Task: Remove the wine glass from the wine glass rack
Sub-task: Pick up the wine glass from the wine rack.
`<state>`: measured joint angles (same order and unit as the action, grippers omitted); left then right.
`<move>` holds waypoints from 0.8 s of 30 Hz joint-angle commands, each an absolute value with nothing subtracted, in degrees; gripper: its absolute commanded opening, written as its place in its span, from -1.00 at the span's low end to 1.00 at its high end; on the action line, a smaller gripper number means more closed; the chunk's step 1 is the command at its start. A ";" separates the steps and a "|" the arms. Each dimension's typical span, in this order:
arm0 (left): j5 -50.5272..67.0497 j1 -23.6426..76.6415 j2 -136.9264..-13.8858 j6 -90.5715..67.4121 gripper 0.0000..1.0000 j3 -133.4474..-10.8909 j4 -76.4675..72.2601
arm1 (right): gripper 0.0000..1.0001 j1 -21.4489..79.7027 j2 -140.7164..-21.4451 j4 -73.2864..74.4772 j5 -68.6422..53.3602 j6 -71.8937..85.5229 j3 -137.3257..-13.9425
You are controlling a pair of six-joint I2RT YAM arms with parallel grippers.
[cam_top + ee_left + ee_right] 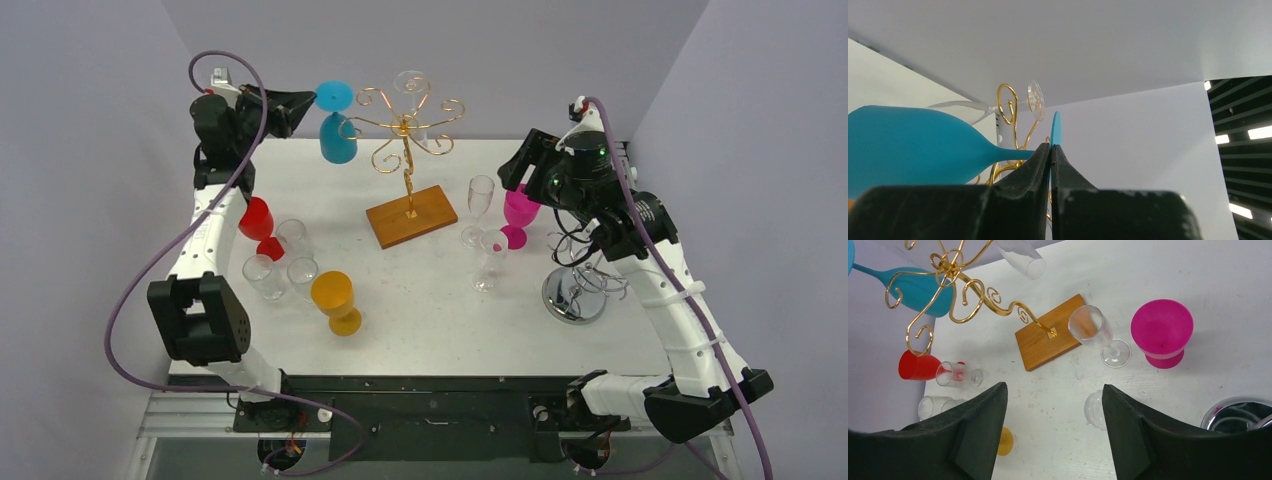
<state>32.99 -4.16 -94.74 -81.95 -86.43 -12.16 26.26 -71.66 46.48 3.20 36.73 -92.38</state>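
The gold wire wine glass rack [405, 130] stands on its brown wooden base [411, 215] at the back middle of the table. A blue wine glass [337, 135] hangs bowl-down by the rack's left curled arm. Its round foot [1056, 127] is pinched between the fingers of my left gripper [300, 100], which is shut on it. Whether its stem still rests in the curl I cannot tell. A clear wine glass [410, 85] hangs on the rack's far side. My right gripper [1053, 387] hovers open and empty above the table, right of the rack.
A red glass [256, 220], clear glasses [270, 275] and an orange glass [333, 295] stand at the left. A clear flute [481, 200], a pink glass [520, 210] and a small clear glass [491, 255] stand at the right, near a chrome stand [575, 295].
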 commanded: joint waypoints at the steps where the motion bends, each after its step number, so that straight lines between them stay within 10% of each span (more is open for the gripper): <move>1: 32.70 -6.17 -88.03 -77.24 -1.00 -85.43 -10.14 | 0.30 26.19 -69.72 42.77 1.34 37.40 -92.34; 24: 38.02 -10.27 -66.43 -85.58 -1.00 -85.28 -6.02 | 0.63 33.67 -70.38 14.52 -10.92 45.15 -87.37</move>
